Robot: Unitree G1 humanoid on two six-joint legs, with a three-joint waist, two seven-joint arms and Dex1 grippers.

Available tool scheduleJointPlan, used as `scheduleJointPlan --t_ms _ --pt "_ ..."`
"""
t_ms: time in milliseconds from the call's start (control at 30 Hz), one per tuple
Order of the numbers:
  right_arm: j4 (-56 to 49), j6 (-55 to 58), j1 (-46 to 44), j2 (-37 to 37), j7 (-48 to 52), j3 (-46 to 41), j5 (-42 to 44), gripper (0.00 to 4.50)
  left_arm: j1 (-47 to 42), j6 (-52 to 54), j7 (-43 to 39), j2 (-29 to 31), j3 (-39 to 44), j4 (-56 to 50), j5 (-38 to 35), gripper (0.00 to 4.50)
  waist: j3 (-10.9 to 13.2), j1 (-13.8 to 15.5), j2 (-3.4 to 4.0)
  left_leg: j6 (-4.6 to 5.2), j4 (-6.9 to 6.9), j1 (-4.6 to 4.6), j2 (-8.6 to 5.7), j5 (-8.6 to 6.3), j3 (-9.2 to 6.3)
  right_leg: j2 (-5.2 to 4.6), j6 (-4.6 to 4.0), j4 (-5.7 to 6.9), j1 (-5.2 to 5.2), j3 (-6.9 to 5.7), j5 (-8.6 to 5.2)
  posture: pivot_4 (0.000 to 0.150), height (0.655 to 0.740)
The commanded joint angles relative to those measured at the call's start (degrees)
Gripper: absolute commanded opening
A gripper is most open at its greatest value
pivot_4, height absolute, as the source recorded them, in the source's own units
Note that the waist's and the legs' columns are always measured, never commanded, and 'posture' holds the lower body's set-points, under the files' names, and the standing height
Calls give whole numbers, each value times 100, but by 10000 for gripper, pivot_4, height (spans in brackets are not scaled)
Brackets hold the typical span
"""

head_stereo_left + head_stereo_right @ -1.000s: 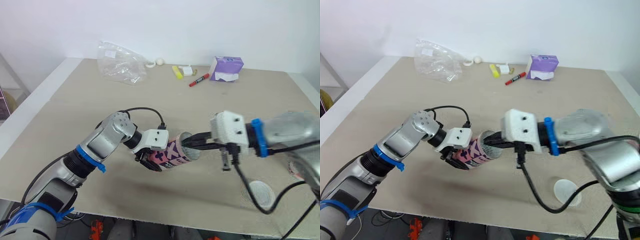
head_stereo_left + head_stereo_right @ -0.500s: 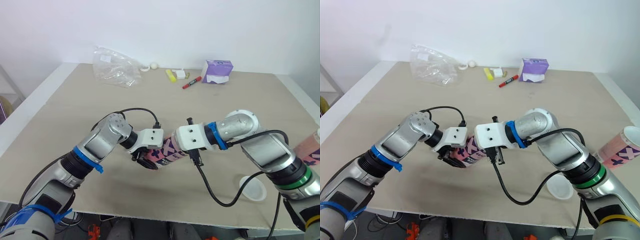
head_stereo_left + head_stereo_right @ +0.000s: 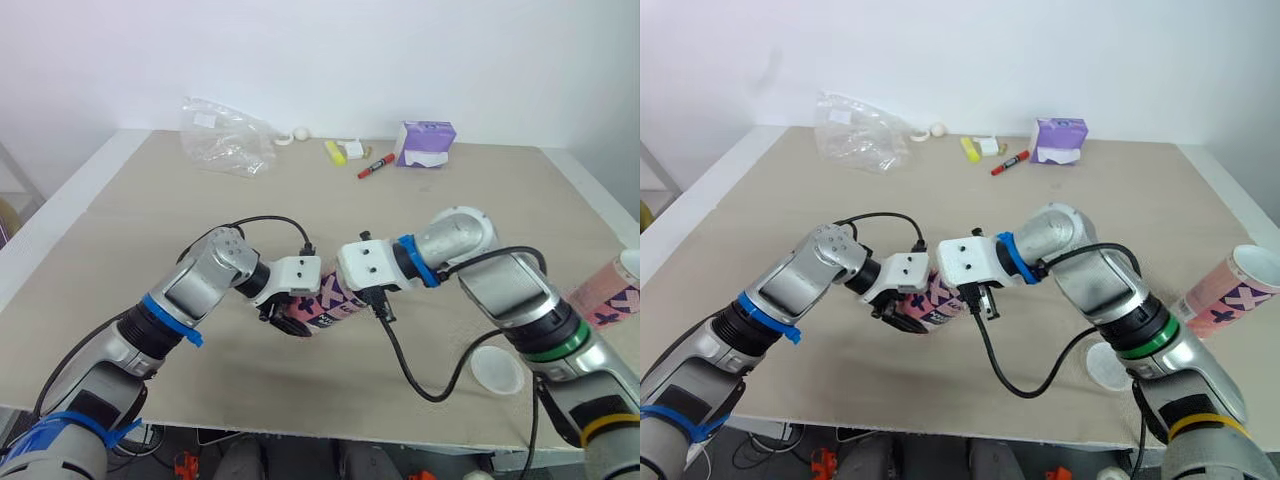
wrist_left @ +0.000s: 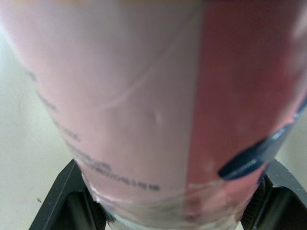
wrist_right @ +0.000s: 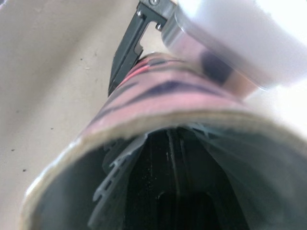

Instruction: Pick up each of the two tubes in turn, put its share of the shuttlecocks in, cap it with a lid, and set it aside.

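Since a second ago the right gripper [image 3: 365, 278] has gone from the rim of the tube [image 3: 338, 298] to deep inside it, so that its white wrist block now sits right against the mouth. It is closed in there. The right wrist view looks straight down the bore, where the pale ribbed skirt of a shuttlecock [image 5: 120, 191] lies against the inner wall.

The left gripper [image 3: 292, 320] is clamped across the tube's body near the far end from the mouth, one black finger [image 4: 72, 196] on each side, and holds it tilted, with its mouth raised well above the end near the table [image 3: 150, 200].

I judge this tube to be light and fairly stiff, a thin printed card wall with a smooth, rather slippery skin. It would dent if squeezed hard near the open rim. The present hold, on the body away from the mouth, looks the sound one, firm enough to take the push of loading without the tube sliding back. The shuttlecock skirts are fragile and should go in straight.

Farther out on the robot's right, a white lid [image 3: 497, 368] lies flat on the table near its front edge. The second tube [image 3: 1225, 290] is beyond it at the table's right side. Well apart at the back are a crumpled plastic bag [image 3: 225, 135], a yellow marker [image 3: 335, 152], a red marker [image 3: 375, 165] and a purple box [image 3: 425, 143].
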Motion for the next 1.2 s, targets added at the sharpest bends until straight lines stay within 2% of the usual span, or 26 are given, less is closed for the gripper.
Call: scheduleJointPlan --t_ms 33,133,333,533,800,1067,1200 --pt "71 49 16 355 48 368 -33 568 3 -125 139 -159 -232 2 154 28383 -4 0 -1 -4 -2 3 2 -2 -1 0 -2 -1 -2 -3 -1 1500 7400" --pt "16 151 5 340 116 240 0 568 6 -147 121 -162 -218 24 170 28383 -6 0 1 -10 -3 8 4 -6 -7 -4 -6 -5 -11 -4 -2 1500 7400" --pt "-445 533 -33 -158 415 -287 300 568 40 -254 79 -135 -186 108 216 28383 -3 20 3 -13 -4 -2 5 -8 0 -28 -6 -11 -27 0 -3 1500 7400" --pt "-794 820 -60 -700 465 -740 631 568 58 -337 52 -124 -166 174 253 28383 -3 67 2 -4 0 -57 -21 -2 49 -64 -5 -14 -40 0 -2 1500 7400" --pt "-877 946 -31 -1362 459 -1199 934 568 43 -353 31 -89 -173 188 224 28383 1 99 -4 -19 0 -105 -76 -20 8 -78 43 -14 -30 -8 -5 1500 7400" --pt "-1021 1044 154 -1248 271 -1039 1126 568 18 -383 46 -113 -179 244 227 28383 3 98 -6 -16 0 -98 -73 -18 -10 -73 43 -14 -33 -21 -5 1500 7400" --pt "-951 936 186 -837 135 -546 947 568 47 -346 72 -131 -191 185 223 28383 3 99 -6 -17 0 -97 -73 -18 -10 -74 43 -14 -32 -22 -4 1500 7400"
